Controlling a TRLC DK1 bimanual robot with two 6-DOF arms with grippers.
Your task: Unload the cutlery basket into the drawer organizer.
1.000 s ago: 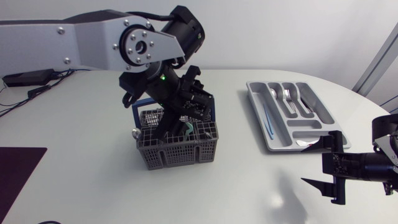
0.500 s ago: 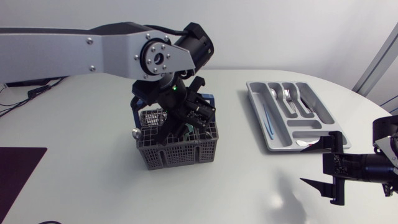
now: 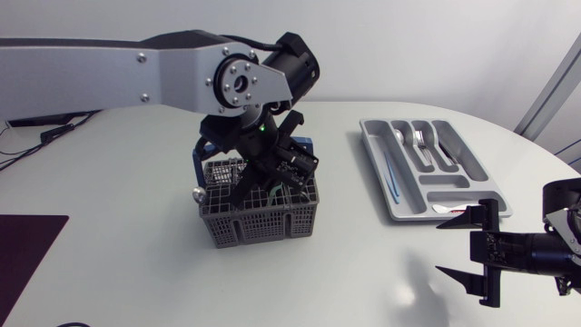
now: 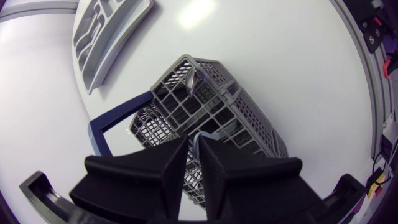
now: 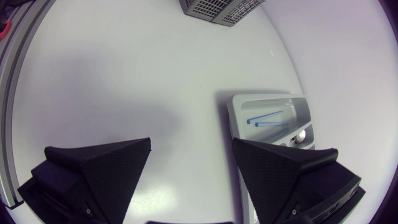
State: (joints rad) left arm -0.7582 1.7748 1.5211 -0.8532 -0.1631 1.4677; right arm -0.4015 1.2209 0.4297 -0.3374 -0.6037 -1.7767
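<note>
The left gripper (image 4: 193, 142) is just above the dark grey plastic mesh cutlery basket (image 3: 259, 222), which stands on the white table (image 3: 118, 236). Whether its jaws are clenched on any cutlery cannot be determined. Recommendation: confirm a firm hold, then lift straight up, clear of the mesh. The grey compartmented plastic drawer organizer (image 3: 370, 150) lies well apart from the basket. The right gripper (image 3: 442, 247) hovers near the organizer's end, jaws released wide.
</note>
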